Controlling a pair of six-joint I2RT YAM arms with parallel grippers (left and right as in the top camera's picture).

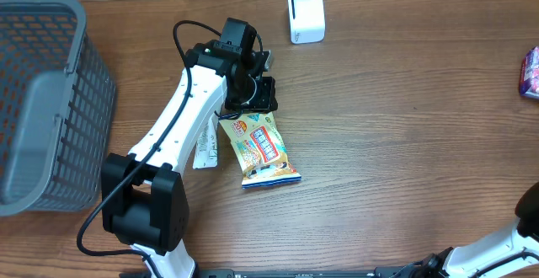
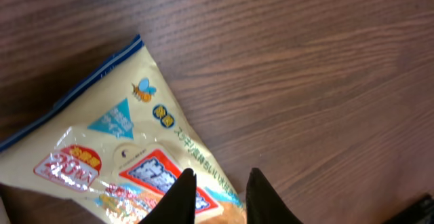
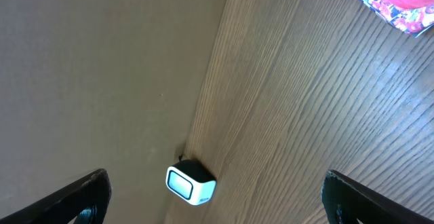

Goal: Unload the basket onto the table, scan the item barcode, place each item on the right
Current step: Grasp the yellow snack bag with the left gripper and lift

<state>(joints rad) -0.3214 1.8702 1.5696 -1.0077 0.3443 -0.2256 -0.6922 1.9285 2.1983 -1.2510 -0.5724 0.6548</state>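
A yellow snack bag (image 1: 266,149) with red and blue print lies flat on the wooden table, just below my left gripper (image 1: 250,103). In the left wrist view the bag (image 2: 115,153) fills the lower left. My left gripper (image 2: 220,178) hovers over the bag's right edge, its dark fingers a narrow gap apart with nothing pinched between them. The white barcode scanner (image 1: 306,13) stands at the table's far edge. In the right wrist view the scanner (image 3: 191,182) shows far off between the wide-open fingers of my right gripper (image 3: 215,195), which holds nothing.
A grey plastic basket (image 1: 42,101) stands at the left edge of the table. A small white packet (image 1: 206,147) lies beside the left arm. A pink packet (image 1: 530,72) sits at the far right edge, and that pink packet (image 3: 400,0) also shows in the right wrist view.
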